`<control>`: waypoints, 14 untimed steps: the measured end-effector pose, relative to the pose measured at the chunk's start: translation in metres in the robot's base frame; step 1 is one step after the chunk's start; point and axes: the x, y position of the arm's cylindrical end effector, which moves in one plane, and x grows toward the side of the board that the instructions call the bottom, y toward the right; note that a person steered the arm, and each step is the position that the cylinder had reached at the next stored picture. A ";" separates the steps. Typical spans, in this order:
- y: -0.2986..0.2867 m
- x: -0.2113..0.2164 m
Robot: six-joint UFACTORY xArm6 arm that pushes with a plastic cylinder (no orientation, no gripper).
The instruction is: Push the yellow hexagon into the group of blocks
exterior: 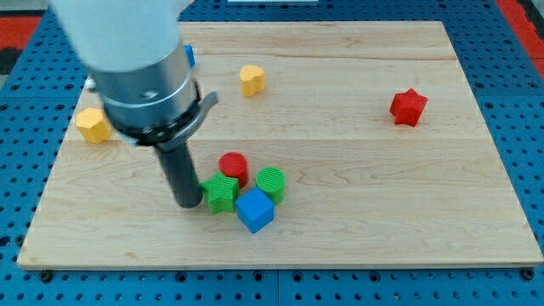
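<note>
Wood made up the board [357, 170], a pale plank surface that filled most of the frame over a blue perforated base [527, 127]. At the far left, near the board's left edge and a little above mid-height, sat the yellow hexagon [93, 125], standing alone and well apart from the cluster. Just right of it the arm's grey cylinder [144, 76] came down from the upper left of the frame and narrowed into the dark rod; no hand or jaws were fitted there, so nothing was spread, pressed together or pinching. Lower down, my tip [187, 205] rested on the board just left of the green star [222, 193], very close to it, though contact could not be judged. A small blue block [189, 56] peeked out behind the arm near the upper left, its shape hidden. Left of centre lay the group: green star, red cylinder [233, 167] above it, blue cube [255, 210] at the lower right, and green cylinder [271, 184], all packed close. Above them, near the top, sat a yellow heart-like block [252, 80]. Far to the upper right stood the red star [408, 107], alone.
</note>
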 end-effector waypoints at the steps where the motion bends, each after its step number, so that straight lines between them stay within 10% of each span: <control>1: 0.025 0.006; 3: -0.129 -0.008; 6: -0.207 -0.117; 8: -0.090 -0.135; 10: -0.135 -0.103; 12: 0.026 -0.075; 14: -0.039 -0.094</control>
